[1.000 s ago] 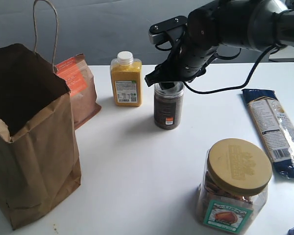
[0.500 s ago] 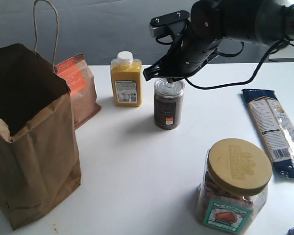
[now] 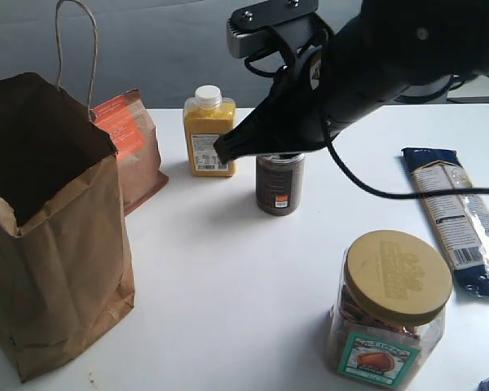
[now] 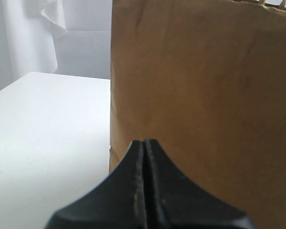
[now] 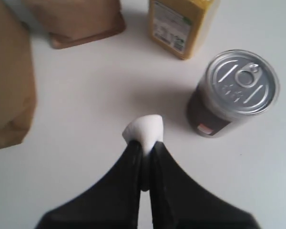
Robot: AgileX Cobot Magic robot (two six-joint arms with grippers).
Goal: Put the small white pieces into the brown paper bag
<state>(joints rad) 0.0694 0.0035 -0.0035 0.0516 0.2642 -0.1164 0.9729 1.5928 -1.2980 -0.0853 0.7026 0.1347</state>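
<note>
Only one of the small white pieces [image 5: 144, 130] is showing, and the right arm's fingers [image 5: 131, 162] are clamping it at their tips, above bare desk [image 3: 228, 285] between the can and the bag. In the exterior view that arm is filling the upper middle of the frame, its tip hanging in front of the yellow bottle's label and its bulk hiding the top of the can; the piece itself cannot be made out there. One brown paper bag [image 3: 57, 244] is standing open at the left edge of the frame, its cord handle rising at the upper left. The left arm's fingers [image 4: 133, 162] are pressing together on nothing, pointing at the bag's side wall. Around them one of each is sitting on the desk: a brown pouch with an orange label [image 3: 130, 147] just behind the bag, a yellow bottle [image 3: 209, 134], a dark can [image 3: 279, 183] beside it, a tan-lidded jar [image 3: 387, 305] at the lower right, and a blue pasta packet [image 3: 460, 220] along the right edge.
</note>
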